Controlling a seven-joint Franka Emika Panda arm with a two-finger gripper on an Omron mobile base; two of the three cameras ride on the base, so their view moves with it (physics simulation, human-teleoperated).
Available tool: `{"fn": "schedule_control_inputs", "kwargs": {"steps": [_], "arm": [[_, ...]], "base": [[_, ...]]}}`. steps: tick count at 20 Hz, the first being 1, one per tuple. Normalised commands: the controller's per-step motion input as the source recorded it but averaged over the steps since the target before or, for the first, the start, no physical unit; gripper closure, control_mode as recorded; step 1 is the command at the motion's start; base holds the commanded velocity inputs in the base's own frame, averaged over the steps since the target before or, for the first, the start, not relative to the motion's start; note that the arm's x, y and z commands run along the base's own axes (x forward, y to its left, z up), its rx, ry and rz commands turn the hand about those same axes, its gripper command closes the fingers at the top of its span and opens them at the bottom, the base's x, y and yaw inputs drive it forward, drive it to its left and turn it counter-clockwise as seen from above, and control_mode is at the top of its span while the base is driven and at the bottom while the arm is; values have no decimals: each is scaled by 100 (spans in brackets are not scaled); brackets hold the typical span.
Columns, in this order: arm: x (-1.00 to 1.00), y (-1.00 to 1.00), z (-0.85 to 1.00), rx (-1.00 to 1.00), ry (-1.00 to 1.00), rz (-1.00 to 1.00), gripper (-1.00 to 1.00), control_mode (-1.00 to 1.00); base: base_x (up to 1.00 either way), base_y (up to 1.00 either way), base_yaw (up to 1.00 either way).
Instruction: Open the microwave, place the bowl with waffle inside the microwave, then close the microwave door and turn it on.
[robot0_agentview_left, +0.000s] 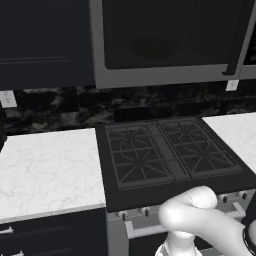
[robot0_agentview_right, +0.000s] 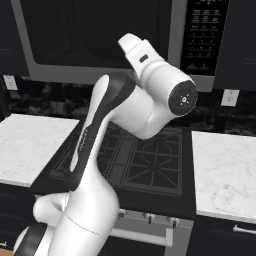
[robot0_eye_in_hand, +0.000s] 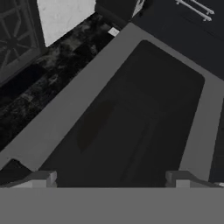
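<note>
The microwave (robot0_agentview_left: 170, 77) hangs above the stove, its grey-silver frame around a dark glass door (robot0_agentview_left: 200, 30) that stands shut. The black bar handle (robot0_agentview_left: 235, 42) runs down the door's right edge. Behind the glass a dim round shape, the bowl (robot0_agentview_left: 155, 48), rests inside; the waffle cannot be made out. In the hand view, which is rolled, the microwave door (robot0_eye_in_hand: 148, 109) is close ahead and the bowl (robot0_eye_in_hand: 94, 124) is a faint dark oval through the glass. My gripper (robot0_eye_in_hand: 110, 179) is open, its fingertips (robot0_eye_in_hand: 41, 178) wide apart with nothing between them.
The black gas stove (robot0_agentview_left: 172, 152) sits below the microwave, with white marble counters to the left (robot0_agentview_left: 47, 170) and right (robot0_agentview_right: 225, 170). The microwave's control panel (robot0_agentview_right: 205, 35) is right of the door. Dark cabinets (robot0_agentview_left: 45, 40) flank the microwave. My arm (robot0_agentview_right: 115, 125) rises over the stove.
</note>
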Motion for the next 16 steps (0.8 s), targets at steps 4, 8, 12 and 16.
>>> {"fn": "schedule_control_inputs", "kwargs": {"steps": [4, 8, 12, 16], "arm": [[-88, -100, -28, -15, 0, -13, -100, -100], [-21, -88, -36, -11, 0, -29, -100, -100], [4, -33, -36, 4, 0, -30, -100, -100], [17, 0, -39, 2, 0, -23, 100, -100]], "base": [[0, 0, 0], [0, 0, 0], [0, 0, 0], [0, 0, 0]]}}
